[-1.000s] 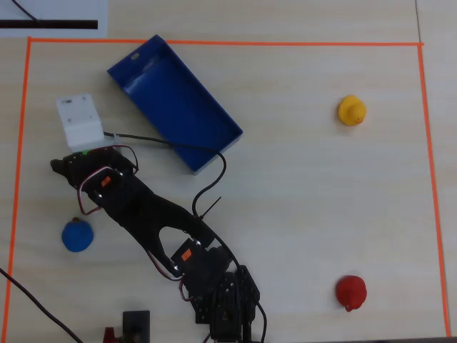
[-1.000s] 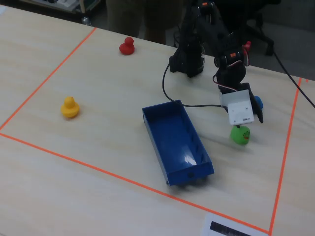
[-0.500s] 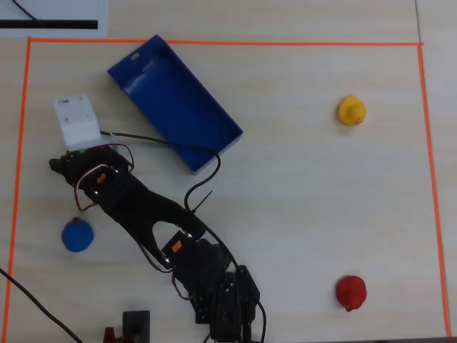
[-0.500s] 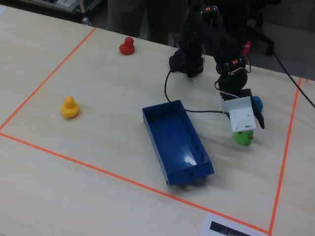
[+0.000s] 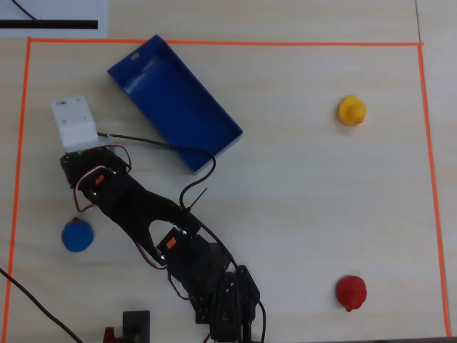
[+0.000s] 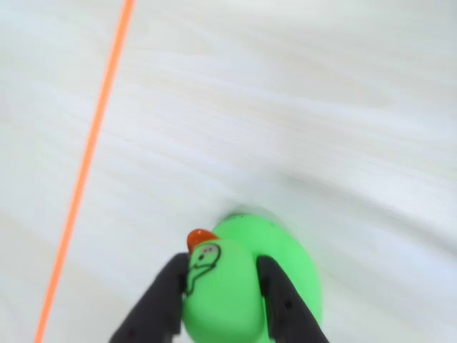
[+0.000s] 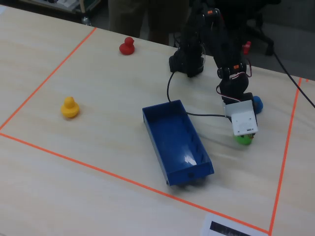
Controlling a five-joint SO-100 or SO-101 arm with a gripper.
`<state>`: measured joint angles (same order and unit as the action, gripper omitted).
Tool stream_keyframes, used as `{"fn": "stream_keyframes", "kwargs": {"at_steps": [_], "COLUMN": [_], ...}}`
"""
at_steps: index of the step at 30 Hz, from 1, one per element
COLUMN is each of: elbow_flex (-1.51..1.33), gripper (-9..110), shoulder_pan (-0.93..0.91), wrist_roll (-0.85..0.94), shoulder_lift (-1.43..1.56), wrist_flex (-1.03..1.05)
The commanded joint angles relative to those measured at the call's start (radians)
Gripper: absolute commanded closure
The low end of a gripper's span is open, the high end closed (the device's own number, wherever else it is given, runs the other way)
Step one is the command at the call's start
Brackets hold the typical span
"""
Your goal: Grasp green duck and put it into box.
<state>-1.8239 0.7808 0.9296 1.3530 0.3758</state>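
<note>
Gripper (image 6: pixel 218 286) reaching down over green duck (image 6: pixel 250 286), black fingers (image 6: pixel 168 293) sitting either side of duck's head, jaws closing around it, contact unclear in wrist view. Green duck resting on table (image 7: pixel 98 147), right of box (image 7: pixel 177 140) in fixed view, just apart from it, mostly hidden under white wrist block (image 7: pixel 243 120). Box lying empty. Blue duck (image 5: pixel 76 236), yellow duck (image 5: pixel 351 110), red duck (image 5: pixel 350 291) sitting well apart inside orange tape border (image 5: pixel 214 43)
</note>
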Motion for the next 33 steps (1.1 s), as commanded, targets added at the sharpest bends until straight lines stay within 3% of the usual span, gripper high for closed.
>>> {"fn": "stream_keyframes", "kwargs": {"at_steps": [1,8,12,16,25,33], "elbow_flex": [0.025,0.229,0.437,0.474,0.057,-0.344], "gripper": [101,101,101,101,101,101], "shoulder_pan": [-0.020,-0.114,-0.236,-0.379,-0.646,-0.741], "wrist_roll": [-0.026,-0.078,-0.028,0.063,0.224,0.304], "shoulder_lift": [0.064,0.273,0.367,0.445,0.525,0.546], "wrist_flex": [0.026,0.302,0.486,0.548,0.308,0.029]}}
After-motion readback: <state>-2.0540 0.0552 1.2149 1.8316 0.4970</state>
